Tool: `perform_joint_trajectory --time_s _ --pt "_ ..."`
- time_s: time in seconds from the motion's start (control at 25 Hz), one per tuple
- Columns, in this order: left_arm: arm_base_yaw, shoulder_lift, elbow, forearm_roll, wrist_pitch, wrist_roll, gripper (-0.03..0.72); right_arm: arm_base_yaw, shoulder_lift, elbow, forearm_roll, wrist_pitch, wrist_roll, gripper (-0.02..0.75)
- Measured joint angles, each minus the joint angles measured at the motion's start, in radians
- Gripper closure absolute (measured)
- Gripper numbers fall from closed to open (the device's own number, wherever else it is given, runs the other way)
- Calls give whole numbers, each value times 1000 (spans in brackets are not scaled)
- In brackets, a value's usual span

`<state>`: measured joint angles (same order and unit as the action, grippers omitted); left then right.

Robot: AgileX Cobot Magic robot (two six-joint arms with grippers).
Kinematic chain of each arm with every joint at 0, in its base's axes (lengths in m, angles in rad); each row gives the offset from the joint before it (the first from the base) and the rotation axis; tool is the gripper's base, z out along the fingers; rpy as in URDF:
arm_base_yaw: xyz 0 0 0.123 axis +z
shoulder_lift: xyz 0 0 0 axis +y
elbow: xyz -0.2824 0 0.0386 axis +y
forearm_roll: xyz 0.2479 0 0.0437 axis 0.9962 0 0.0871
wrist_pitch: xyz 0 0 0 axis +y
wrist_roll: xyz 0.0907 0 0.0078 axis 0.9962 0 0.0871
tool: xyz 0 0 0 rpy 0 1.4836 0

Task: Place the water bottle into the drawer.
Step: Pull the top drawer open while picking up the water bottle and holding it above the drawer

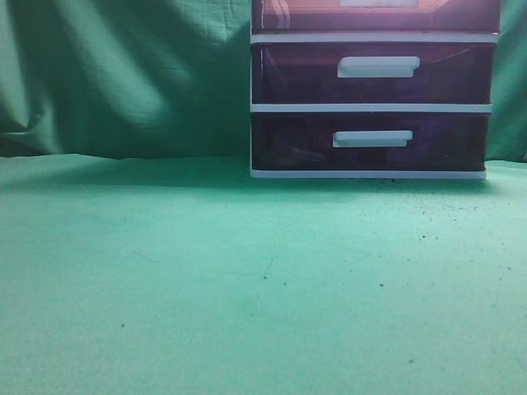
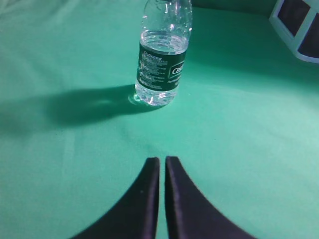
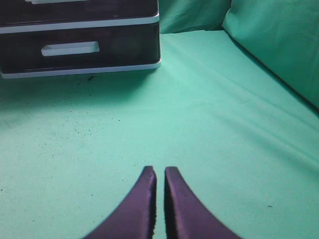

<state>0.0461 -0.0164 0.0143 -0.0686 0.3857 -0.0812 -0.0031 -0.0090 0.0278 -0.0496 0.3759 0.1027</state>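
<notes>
**What I can't see from here**

In my exterior view the drawer (image 1: 375, 15) is cut by the top edge; only its lower strip and a sliver of handle show. My left wrist view loses the water bottle (image 2: 162, 55) above the shoulder, so its cap is out of sight, and the label print is too small to read. The cabinet (image 2: 297, 25) beside the bottle shows one corner only.

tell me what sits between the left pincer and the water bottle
Nothing: the left wrist view shows only bare green cloth between the shut left pincer and the upright water bottle.
</notes>
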Motion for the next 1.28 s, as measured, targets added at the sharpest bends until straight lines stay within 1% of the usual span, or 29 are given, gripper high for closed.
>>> perform_joint_trajectory --time_s 0.76,0.84,0.92,1.04,1.16,1.28 --pt "0 0 0 0 -7 0 688 0 0 0 0 0 0 690" --pt "0 0 9 -48 -69 0 688 0 0 0 0 0 0 690" --pt "0 0 9 -189 -202 0 688 0 0 0 0 0 0 690" --pt "0 0 9 -354 -411 0 688 0 0 0 0 0 0 690" --pt "0 0 9 -407 -535 0 688 0 0 0 0 0 0 690" --pt "0 0 9 -401 -609 25 688 0 0 0 0 0 0 690"
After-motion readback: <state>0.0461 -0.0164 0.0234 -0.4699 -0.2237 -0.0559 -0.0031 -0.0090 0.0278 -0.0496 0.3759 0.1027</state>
